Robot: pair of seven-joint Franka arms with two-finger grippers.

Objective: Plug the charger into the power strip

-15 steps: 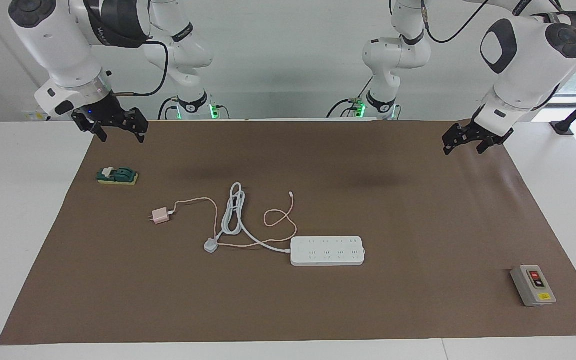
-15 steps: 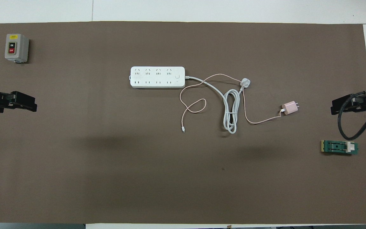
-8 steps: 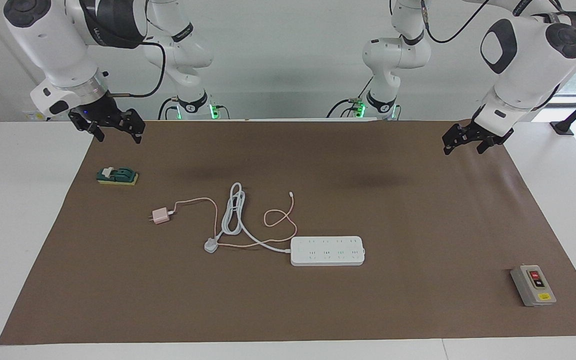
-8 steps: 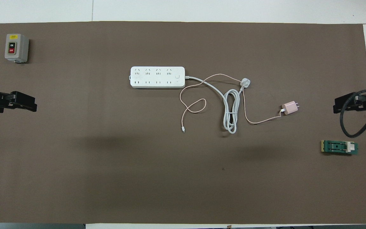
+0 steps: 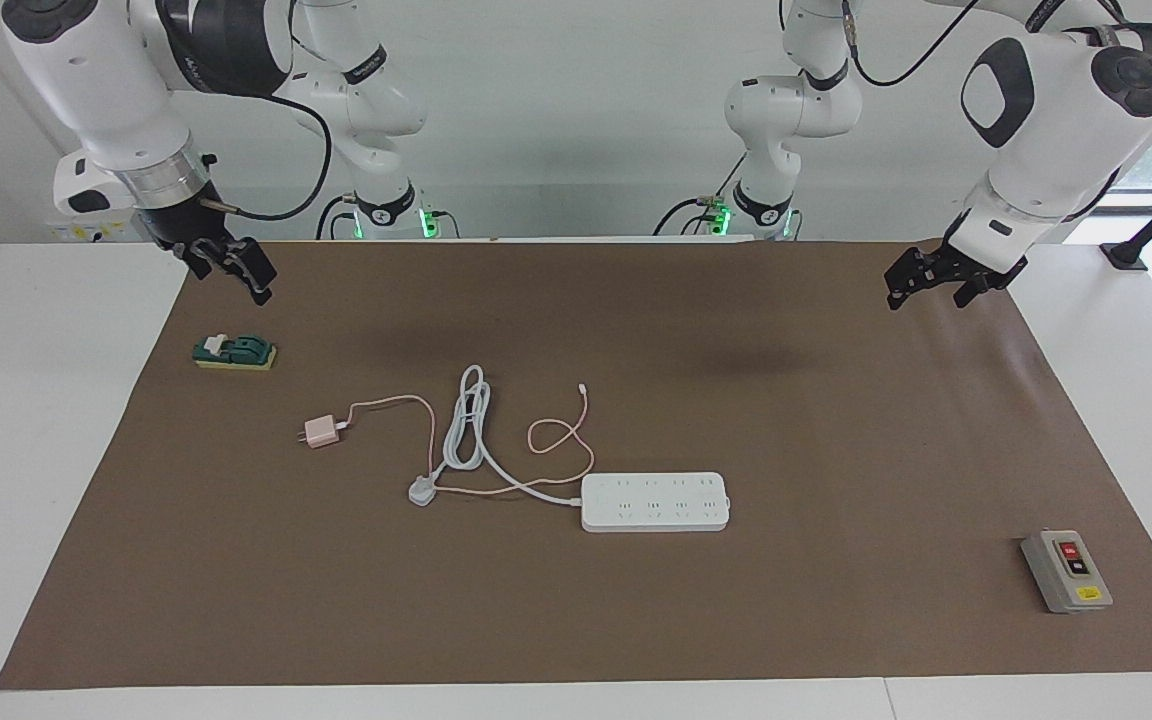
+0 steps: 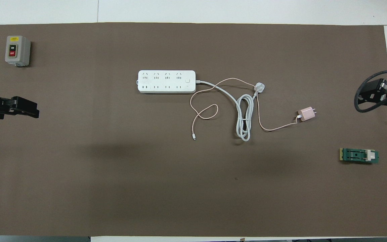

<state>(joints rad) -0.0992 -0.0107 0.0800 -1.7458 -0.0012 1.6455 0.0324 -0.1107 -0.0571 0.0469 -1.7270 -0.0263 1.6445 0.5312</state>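
Small pale-pink cube charger (image 5: 320,432) lies flat on the brown mat (image 5: 836,420), metal prongs pointing toward the right arm's end of the table. Its thin pink cable (image 5: 558,437) trails off toward the middle, loops once, and ends loose.

Long white power strip (image 5: 655,501) with two rows of sockets sits mid-table, farther from the robots than the charger. Nothing is plugged in. Its thick white cord (image 5: 466,425) is coiled between charger and strip, ending in a grey-white three-pin plug (image 5: 422,491).

Right gripper (image 5: 234,268) hangs in the air over the mat's edge at its own end, off to one side of a green block on a yellow pad (image 5: 235,352). Fingers spread, nothing between them. The charger is well apart from it, nearer the table's centre.

Left gripper (image 5: 936,280) hovers over the mat's edge at the left arm's end, fingers released and empty, well apart from strip and charger.

Grey box with red and black buttons (image 5: 1066,570) stands at the left arm's end, farther from the robots than the strip.
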